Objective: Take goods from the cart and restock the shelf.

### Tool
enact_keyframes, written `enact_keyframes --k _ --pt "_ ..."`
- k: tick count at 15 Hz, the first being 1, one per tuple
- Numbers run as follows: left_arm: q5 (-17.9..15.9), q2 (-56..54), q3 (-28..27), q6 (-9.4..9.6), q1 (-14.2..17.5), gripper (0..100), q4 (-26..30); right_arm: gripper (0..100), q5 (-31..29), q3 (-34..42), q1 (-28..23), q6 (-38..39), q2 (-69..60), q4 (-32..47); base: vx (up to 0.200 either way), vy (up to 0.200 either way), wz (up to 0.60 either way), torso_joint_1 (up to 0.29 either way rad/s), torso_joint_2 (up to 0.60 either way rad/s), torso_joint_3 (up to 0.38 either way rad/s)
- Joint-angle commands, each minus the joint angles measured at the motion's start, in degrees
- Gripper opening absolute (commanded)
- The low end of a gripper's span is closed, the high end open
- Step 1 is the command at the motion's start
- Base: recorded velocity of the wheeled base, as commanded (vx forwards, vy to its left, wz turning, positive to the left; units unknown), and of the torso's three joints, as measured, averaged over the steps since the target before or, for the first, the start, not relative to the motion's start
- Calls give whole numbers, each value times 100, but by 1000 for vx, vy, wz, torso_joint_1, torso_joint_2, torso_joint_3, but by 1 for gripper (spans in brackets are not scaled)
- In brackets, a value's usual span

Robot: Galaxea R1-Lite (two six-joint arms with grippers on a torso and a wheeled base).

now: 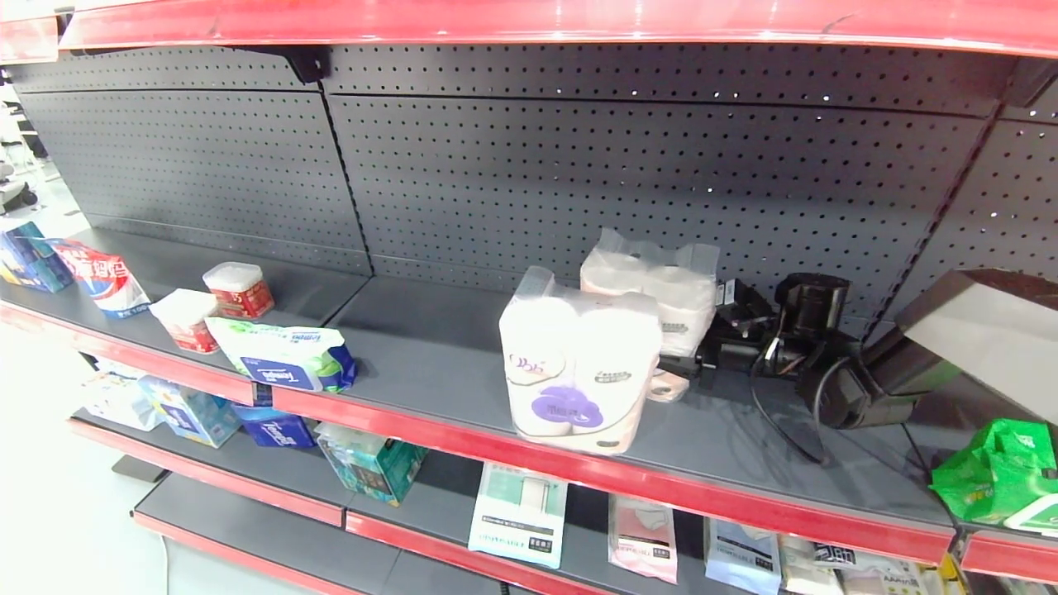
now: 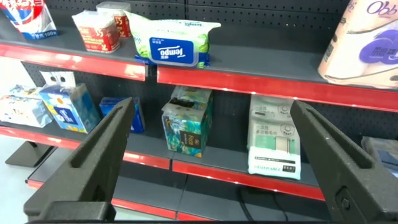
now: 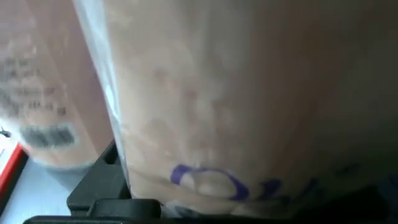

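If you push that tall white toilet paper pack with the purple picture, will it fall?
The plastic-wrapped white toilet roll pack with purple print probably feels light and squashy, being soft paper rolls. It stands tall near the red shelf edge, so a push might tip it.

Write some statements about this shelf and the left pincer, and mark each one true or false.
1. The front clear-wrapped pack of white toilet rolls stands on the dark grey shelf board, and the rear one is held in the right pincer. True.
2. The left pincer is shut. False: its fingers stand wide apart with nothing between them.
3. The green-and-white soft tissue pack lies on that same shelf board. True.
4. The front pack's print is green. False: it is purple.
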Motion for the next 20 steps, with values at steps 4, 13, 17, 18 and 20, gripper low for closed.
enact_keyframes --k 4,13,17,18,20 --pt "-2 -2 1 -2 4 100 -1 0 51 -508 321 328 252 20 0 0 0 0 0 0" --pt "-2 -2 1 -2 4 100 -1 0 165 -877 357 416 472 187 0 0 0 0 0 0" --pt "-2 -2 1 -2 -4 100 -1 0 165 -851 348 469 480 187 0 0 0 0 0 0" --pt "-2 -2 1 -2 -4 100 -1 0 165 -851 357 504 480 187 0 0 0 0 0 0" --pt "-2 -2 1 -2 -4 100 -1 0 148 -904 357 530 472 178 0 0 0 0 0 0"
